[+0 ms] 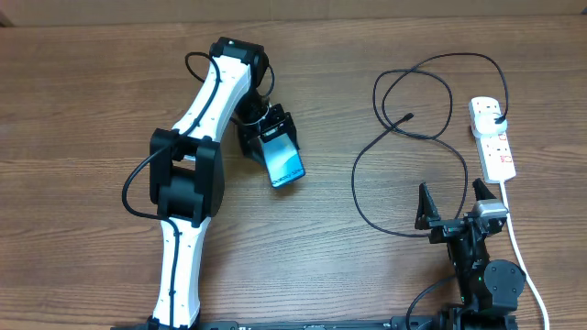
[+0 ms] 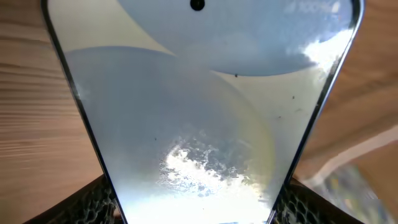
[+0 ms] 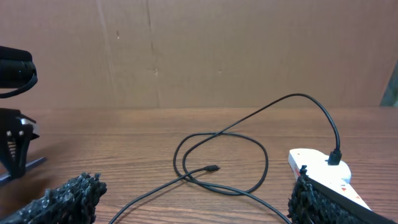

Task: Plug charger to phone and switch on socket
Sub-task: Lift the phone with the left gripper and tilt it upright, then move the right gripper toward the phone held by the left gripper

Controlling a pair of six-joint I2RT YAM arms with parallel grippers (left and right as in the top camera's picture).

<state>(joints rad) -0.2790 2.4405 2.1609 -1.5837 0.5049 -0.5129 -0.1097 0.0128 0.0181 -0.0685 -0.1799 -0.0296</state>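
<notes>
Phone [image 1: 286, 163]: slim rectangle with a glossy pale blue-teal screen and dark edges, centre-left in the overhead view and set at an angle. The left gripper [image 1: 271, 136] clamps it by its long edges. In the left wrist view the smudged screen [image 2: 199, 124] fills the frame, with mesh-textured black pads [image 2: 93, 202] at both lower corners. I cannot tell whether it rests on the table [image 1: 92, 92] or is lifted.

Charger [image 1: 355, 183]: thin black cable lying in loose loops on the wood grain, right of centre. Its small connector tip [image 1: 407, 116] is free, well apart from the phone. Its black plug [image 1: 495, 117] sits in the socket [image 1: 495, 147], a white elongated strip with red marks at the right edge. A thick white cord [image 1: 518, 247] trails down-frame from the strip.

Right gripper [image 1: 452, 203]: lower right, jaws spread wide and holding nothing. Its rough black fingers [image 3: 62, 199] frame the cable [image 3: 224, 134].
</notes>
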